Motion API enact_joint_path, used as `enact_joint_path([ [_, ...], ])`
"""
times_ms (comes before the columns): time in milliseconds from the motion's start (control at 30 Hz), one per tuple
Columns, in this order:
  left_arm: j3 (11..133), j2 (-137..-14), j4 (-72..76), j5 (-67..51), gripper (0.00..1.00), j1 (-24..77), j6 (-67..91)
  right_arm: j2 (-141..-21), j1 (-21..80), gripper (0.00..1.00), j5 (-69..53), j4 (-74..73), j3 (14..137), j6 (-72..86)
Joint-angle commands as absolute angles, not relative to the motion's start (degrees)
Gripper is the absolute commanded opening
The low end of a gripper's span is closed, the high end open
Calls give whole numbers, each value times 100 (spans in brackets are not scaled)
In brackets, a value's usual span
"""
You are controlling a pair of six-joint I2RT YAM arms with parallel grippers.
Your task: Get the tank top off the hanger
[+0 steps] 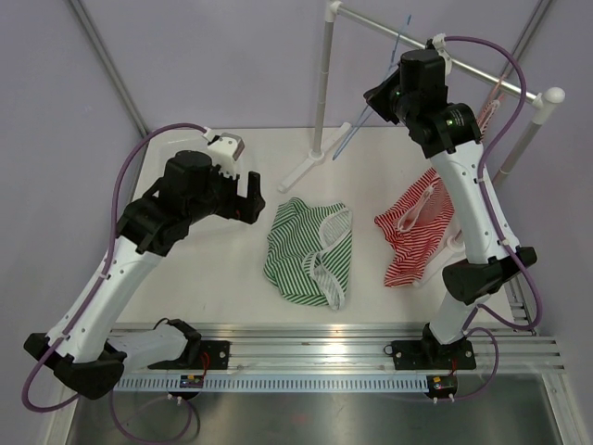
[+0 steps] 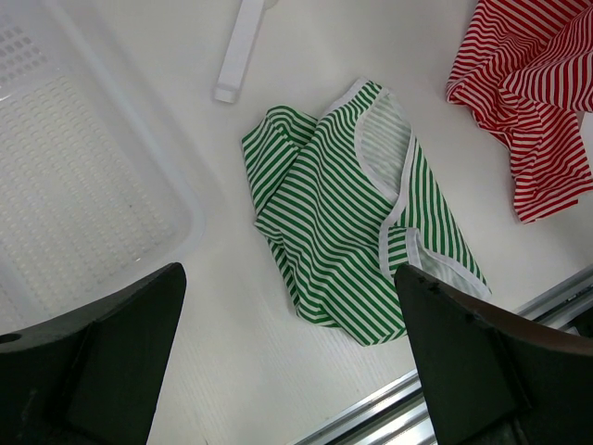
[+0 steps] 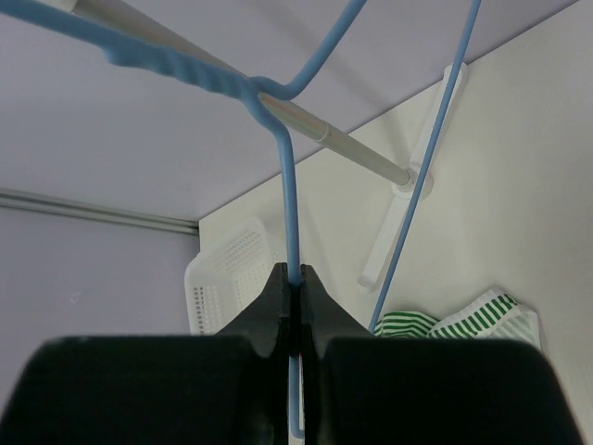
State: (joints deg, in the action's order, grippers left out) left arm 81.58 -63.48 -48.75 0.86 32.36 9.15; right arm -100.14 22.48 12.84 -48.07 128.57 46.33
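A bare blue wire hanger (image 1: 357,125) hangs by the white rail (image 1: 371,20) at the back. My right gripper (image 1: 377,104) is raised beside the rail and shut on the hanger's wire (image 3: 289,204), with the jaws pressed together on it (image 3: 294,280). A green striped tank top (image 1: 310,250) lies crumpled on the table at the centre and also shows in the left wrist view (image 2: 352,232). A red striped tank top (image 1: 417,232) lies to its right. My left gripper (image 1: 252,199) is open and empty, above the table left of the green top (image 2: 292,371).
The white rack's post (image 1: 324,83) and foot (image 1: 306,171) stand at the back centre. Another striped garment (image 1: 491,107) hangs at the rail's right end. A white perforated basket (image 2: 74,185) sits at the left. A metal rail (image 1: 334,338) runs along the near edge.
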Motion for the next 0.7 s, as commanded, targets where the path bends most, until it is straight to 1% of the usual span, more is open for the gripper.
enact_joint_path([
  [0, 8191, -6372, -4570, 184, 99, 3278, 817, -9835, 2197, 0, 1433, -4413, 13052, 4763],
  [133, 8200, -6398, -4570, 211, 99, 3287, 826, -10001, 2031, 0, 1371, -4622, 13008, 4816],
  [367, 8429, -6644, -4693, 281, 99, 3357, 844, -9861, 1925, 0, 1345, -4579, 12287, 4782],
  [467, 8464, -6767, -4720, 334, 99, 3436, 861, -9809, 1925, 6, 1301, -4632, 12261, 4711],
  [500, 8464, -6811, -4728, 360, 99, 3454, 870, -9782, 1925, 13, 1257, -4632, 12217, 4702],
  [533, 8464, -6838, -4729, 386, 99, 3498, 879, -9704, 1925, 31, 1205, -4614, 12191, 4702],
  [567, 8446, -6899, -4729, 395, 99, 3515, 879, -9668, 1925, 43, 1143, -4606, 12156, 4693],
  [600, 8429, -6934, -4711, 396, 99, 3542, 905, -9624, 1934, 51, 969, -4545, 12077, 4685],
  [633, 8385, -6961, -4641, 404, 99, 3594, 914, -9581, 1942, 76, 906, -4527, 12041, 4685],
  [667, 8289, -7004, -4597, 404, 99, 3621, 923, -9484, 1977, 88, 810, -4518, 12032, 4676],
])
